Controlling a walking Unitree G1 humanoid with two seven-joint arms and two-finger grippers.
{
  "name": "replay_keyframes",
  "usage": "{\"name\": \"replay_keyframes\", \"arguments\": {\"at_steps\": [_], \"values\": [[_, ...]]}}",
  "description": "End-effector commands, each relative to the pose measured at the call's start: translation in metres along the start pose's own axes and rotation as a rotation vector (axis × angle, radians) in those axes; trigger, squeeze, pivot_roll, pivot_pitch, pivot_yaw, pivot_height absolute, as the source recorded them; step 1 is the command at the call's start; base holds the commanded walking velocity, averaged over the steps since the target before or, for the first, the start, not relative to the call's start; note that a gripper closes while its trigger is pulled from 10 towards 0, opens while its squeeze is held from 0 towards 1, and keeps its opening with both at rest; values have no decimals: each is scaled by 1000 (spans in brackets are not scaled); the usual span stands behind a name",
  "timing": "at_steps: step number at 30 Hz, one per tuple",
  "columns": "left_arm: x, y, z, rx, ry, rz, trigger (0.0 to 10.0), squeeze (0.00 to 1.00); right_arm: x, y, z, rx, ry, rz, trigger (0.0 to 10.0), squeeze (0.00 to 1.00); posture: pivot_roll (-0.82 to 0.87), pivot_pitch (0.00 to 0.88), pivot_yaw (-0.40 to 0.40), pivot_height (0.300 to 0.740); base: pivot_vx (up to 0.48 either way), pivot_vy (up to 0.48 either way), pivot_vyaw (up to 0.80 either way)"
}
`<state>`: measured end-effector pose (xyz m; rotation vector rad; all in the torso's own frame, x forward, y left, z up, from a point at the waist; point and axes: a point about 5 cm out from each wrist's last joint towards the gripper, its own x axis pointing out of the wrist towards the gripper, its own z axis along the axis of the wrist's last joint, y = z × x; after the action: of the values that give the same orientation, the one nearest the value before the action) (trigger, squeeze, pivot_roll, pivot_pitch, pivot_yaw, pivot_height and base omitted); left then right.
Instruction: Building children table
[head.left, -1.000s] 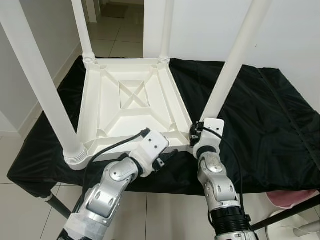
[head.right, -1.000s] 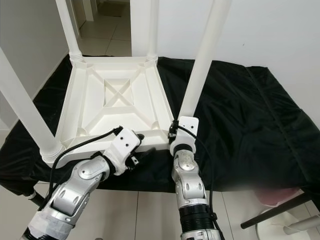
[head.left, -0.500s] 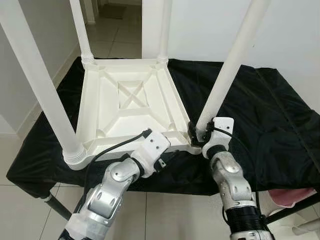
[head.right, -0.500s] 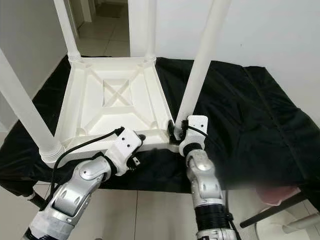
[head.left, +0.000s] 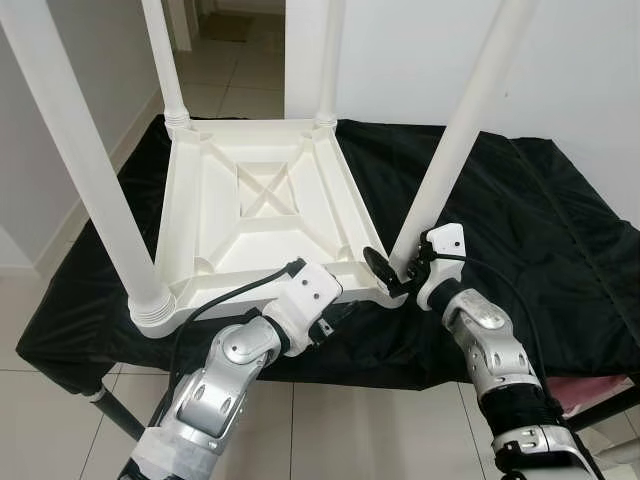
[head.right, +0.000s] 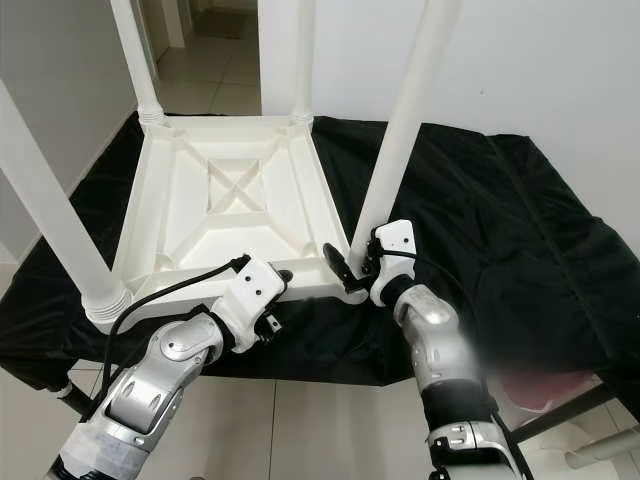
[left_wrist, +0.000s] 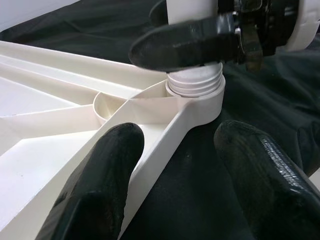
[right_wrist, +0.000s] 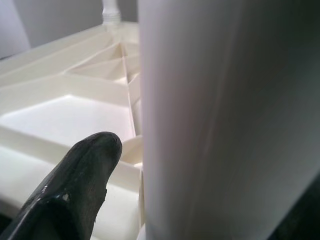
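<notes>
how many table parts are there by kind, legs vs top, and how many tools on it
legs: 4 (near left, far left, far right, near right)
top: 1, upside down
tools: 2 (left tool astride the top's near edge, right tool at the near right leg's base)
total: 7

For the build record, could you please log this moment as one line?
table: upside down on black cloth | right gripper: around near-right leg base | left gripper: open, straddling near frame edge
</notes>
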<state>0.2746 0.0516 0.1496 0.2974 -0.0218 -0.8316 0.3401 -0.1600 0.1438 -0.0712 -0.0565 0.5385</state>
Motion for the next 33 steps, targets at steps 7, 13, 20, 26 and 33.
{"name": "replay_keyframes", "arguments": {"at_steps": [7,13,20,26,33], "values": [[-1,2,-3,4,17,32,10000,0,1,-7,-5,-50,41,84,0,0,25,31,-63,740,0,0,0],[-1,2,-4,4,22,33,10000,0,-1,-9,-11,-32,54,103,0,0,22,35,-62,740,0,0,0],[-1,2,-4,9,24,28,10000,0,-1,-11,-12,-27,39,88,4196,0,16,37,-58,740,0,0,0],[-1,3,-4,11,22,26,10000,0,1,-9,-7,31,-5,10,10000,0,13,39,-51,740,0,0,0],[0,2,-3,7,18,27,10000,0,4,-2,-4,89,-39,-140,10000,0,3,43,-49,740,0,0,0]]}}
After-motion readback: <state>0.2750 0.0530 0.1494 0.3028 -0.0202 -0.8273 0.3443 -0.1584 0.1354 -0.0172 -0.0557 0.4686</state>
